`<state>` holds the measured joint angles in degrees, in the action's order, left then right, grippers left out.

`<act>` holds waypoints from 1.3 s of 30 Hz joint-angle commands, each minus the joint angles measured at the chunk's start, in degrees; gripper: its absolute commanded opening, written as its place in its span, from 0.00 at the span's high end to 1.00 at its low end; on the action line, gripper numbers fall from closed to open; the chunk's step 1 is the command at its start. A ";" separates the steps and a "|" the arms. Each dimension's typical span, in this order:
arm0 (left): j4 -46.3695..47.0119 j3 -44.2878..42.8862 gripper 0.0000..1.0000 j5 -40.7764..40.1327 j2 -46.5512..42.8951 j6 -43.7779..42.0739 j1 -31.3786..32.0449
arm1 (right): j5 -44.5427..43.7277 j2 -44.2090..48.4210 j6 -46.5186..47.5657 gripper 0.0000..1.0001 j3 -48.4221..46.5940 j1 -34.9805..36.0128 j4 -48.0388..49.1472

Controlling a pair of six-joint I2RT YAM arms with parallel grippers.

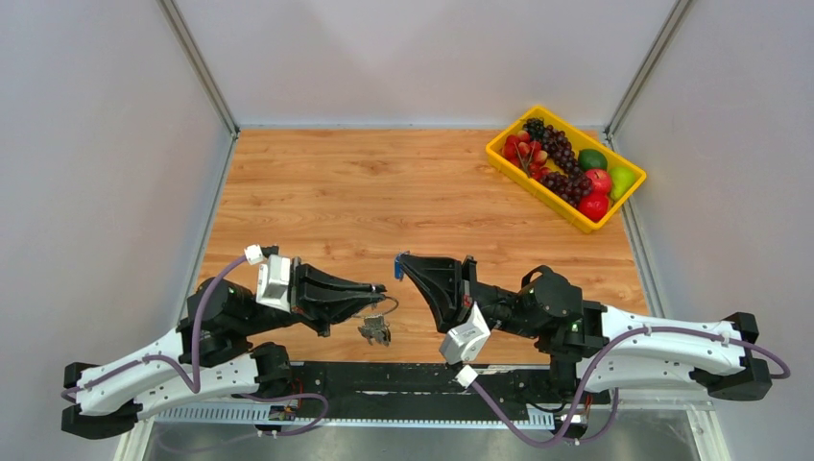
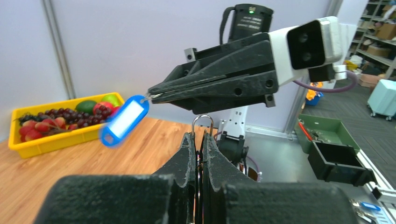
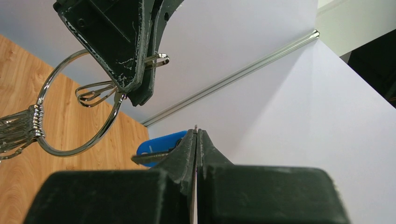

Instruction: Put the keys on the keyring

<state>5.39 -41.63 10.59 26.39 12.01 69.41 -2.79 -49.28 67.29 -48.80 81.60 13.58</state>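
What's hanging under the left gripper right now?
The keyring, clamped in the shut left gripper, with a bunch of keys dangling from it. The part of the ring inside the jaws is covered.

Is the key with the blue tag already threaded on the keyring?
No, the blue tag dangles from the tips of the right gripper, clear of the keyring that the left gripper clamps.

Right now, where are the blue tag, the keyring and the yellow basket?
blue tag [image 2: 123, 119], left wrist view, white label.
keyring [image 3: 70, 152], right wrist view, bottom of loop.
yellow basket [image 1: 534, 190], top external view, near wall.
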 commanded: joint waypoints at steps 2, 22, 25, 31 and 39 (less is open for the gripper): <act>2.31 0.23 1.00 2.77 0.18 -1.10 0.20 | 0.37 0.32 -2.97 1.00 -1.44 -0.03 1.42; -0.10 -2.32 1.00 -7.31 1.97 -2.30 0.20 | 12.06 2.91 -11.51 1.00 -5.85 -0.04 -8.59; -0.10 -2.59 1.00 -7.92 2.52 -2.55 0.20 | 12.68 2.26 -11.89 1.00 -6.59 -0.04 -10.20; -0.11 -2.61 0.99 -9.03 2.70 -3.14 0.20 | 12.99 0.24 -13.61 1.00 -7.99 -0.03 -12.69; 0.47 -2.43 1.00 -8.12 2.76 -3.41 0.20 | 11.17 -2.50 -13.80 1.00 -8.06 0.01 -11.30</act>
<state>3.25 -41.43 2.26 29.12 9.63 69.41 8.84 -50.98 54.65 -54.48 81.60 0.82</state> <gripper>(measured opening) 0.040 0.003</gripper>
